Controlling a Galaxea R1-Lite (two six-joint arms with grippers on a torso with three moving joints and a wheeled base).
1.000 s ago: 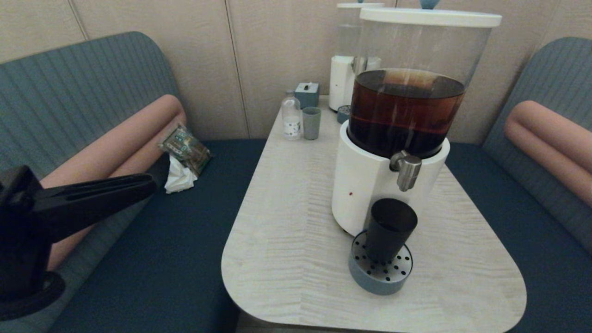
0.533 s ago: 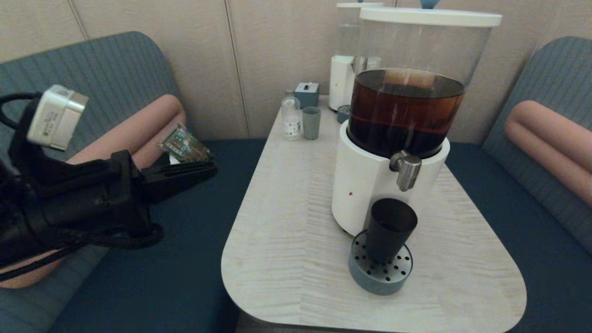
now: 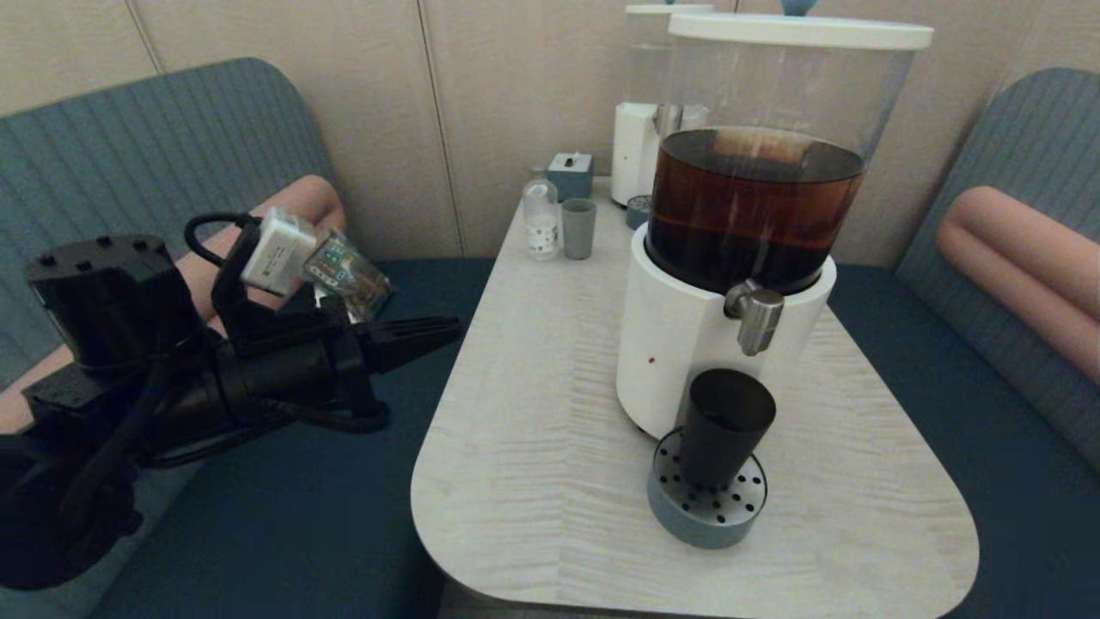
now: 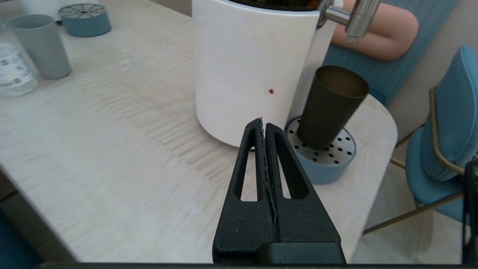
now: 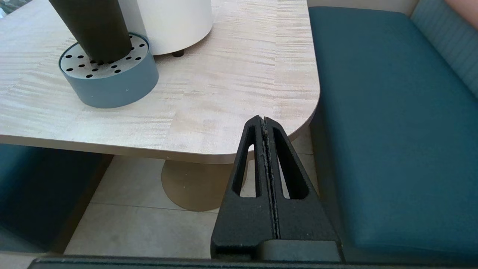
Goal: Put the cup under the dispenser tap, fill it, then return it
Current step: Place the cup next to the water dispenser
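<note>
Left gripper (image 3: 451, 327): at mid-left of the head view, over the blue bench just off the table's left edge, fingers pressed flat together with nothing between them, tip aimed toward the white base.
Change at left: half a second ago the tip sat further left, near the snack packet; it has come forward and right, and the arm's black motor housing now shows at far left.
Table (image 3: 533, 447): pale wood grain, centre of frame.
Far end: a small bottle (image 3: 541, 219) and a grey-green cup (image 3: 578, 229) standing side by side, upper centre.
Dispenser (image 3: 687, 344): white round base, clear tank of brown liquid above.
Dispenser tap (image 3: 756, 316): steel spout pointing down, right of centre.
Cup (image 3: 722, 425): dark tumbler upright on the perforated blue drip tray (image 3: 670, 507), directly beneath the spout, untouched by either claw; same spot as before.
Right gripper (image 5: 264, 123): seen in its own wrist view and partly at the right edge of the left one, below the table's near corner, fingers closed together, empty.
</note>
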